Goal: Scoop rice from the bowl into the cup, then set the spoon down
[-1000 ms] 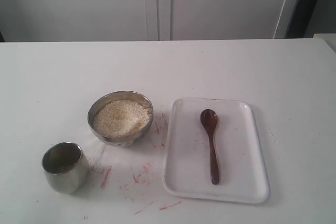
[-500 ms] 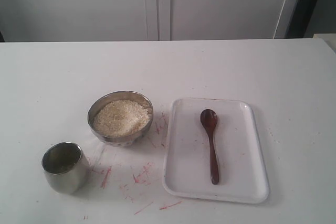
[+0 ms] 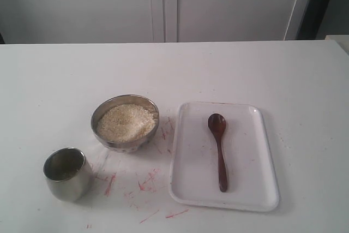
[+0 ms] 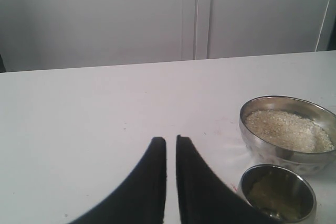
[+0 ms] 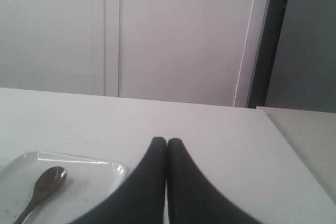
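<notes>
The steel bowl (image 3: 125, 145) holds a heap of rice (image 3: 126, 121) left of the table's middle. The small steel cup (image 3: 66, 173) stands nearer the front left, apart from the bowl. The dark wooden spoon (image 3: 219, 148) lies on a white tray (image 3: 245, 189), head pointing away. Neither gripper shows in the exterior view. My left gripper (image 4: 171, 139) is slightly open with a small gap between its fingers, hovering beside the cup (image 4: 277, 191) and bowl (image 4: 262, 148). My right gripper (image 5: 167, 140) is shut and empty, beside the tray (image 5: 79, 161) and spoon (image 5: 44, 184).
Red scribble marks (image 3: 144, 184) stain the white table in front of the bowl. White cabinet doors (image 3: 163, 4) rise behind the table's far edge. The table's right corner (image 5: 262, 109) shows in the right wrist view.
</notes>
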